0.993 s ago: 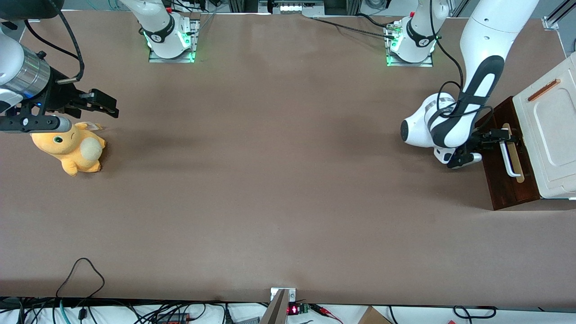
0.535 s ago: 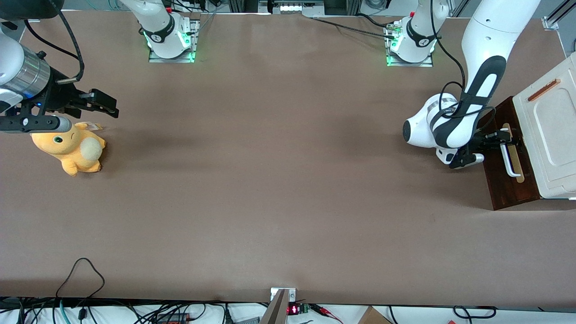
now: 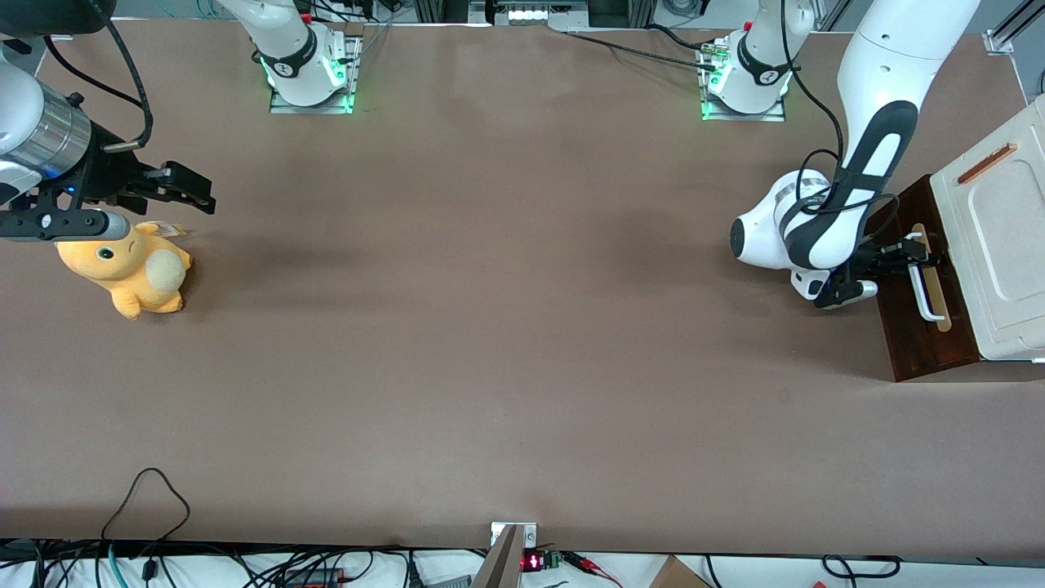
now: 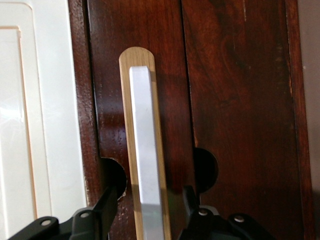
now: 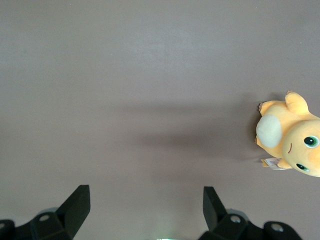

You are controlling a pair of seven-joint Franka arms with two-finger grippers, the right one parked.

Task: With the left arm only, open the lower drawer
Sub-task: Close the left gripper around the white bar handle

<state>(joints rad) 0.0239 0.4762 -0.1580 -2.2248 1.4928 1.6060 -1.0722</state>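
Note:
The lower drawer (image 3: 913, 343) is a dark brown wooden front with a white bar handle (image 3: 927, 296) on a pale wood strip, below the white cabinet top (image 3: 1000, 237). The left arm (image 3: 824, 233) reaches down in front of it. Its black gripper (image 3: 914, 250) sits at the end of the handle farther from the front camera. In the left wrist view the gripper (image 4: 147, 200) is open and straddles the handle (image 4: 145, 150). One finger (image 4: 106, 201) stands on each side with a gap to the bar. The drawer front (image 4: 167, 70) looks flush with the panel beside it.
A yellow plush toy (image 3: 131, 269) lies toward the parked arm's end of the table, under that arm's gripper. The two arm bases (image 3: 741, 82) stand along the table edge farthest from the front camera. Cables hang off the near edge.
The left arm has shifted a little toward the cabinet, bringing the gripper closer over the handle. The drawer front has not visibly moved.

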